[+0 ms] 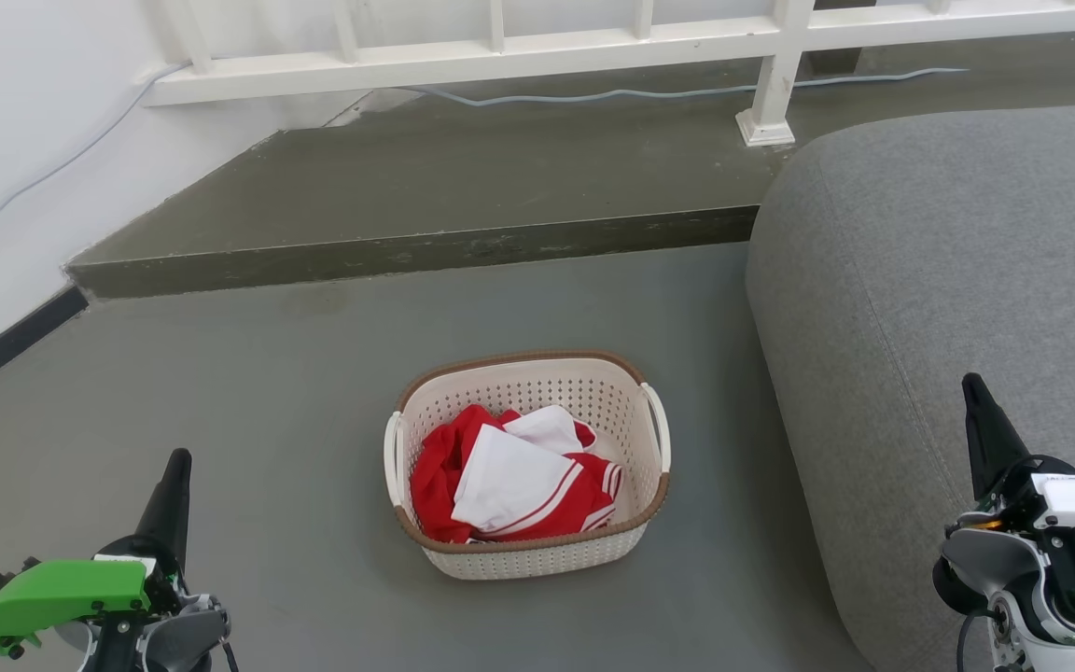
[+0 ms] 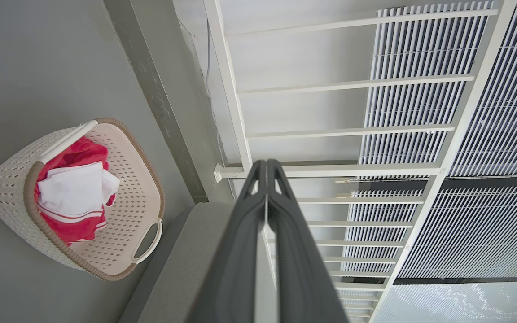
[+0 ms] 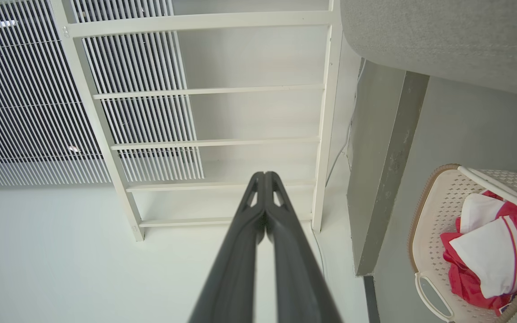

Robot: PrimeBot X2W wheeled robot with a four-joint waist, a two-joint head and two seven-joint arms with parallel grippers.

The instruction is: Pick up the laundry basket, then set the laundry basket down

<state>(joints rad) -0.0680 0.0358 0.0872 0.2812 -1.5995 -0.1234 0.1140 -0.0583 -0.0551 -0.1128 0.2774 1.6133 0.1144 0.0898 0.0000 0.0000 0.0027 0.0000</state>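
My left gripper [image 1: 175, 467] and right gripper [image 1: 971, 387] are pressed together, empty. The laundry basket [image 1: 528, 560] looks light, stiff; I would take its handles [image 1: 657, 425].

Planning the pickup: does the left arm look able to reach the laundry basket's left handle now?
Probably yes: only bare floor lies between the left gripper and the left handle of the laundry basket. Its fingers are shut, so they would need to open first.

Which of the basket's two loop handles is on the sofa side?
The handle on the robot's right, next to the grey sofa. The other handle, at the laundry basket's left end, lies away from the sofa.
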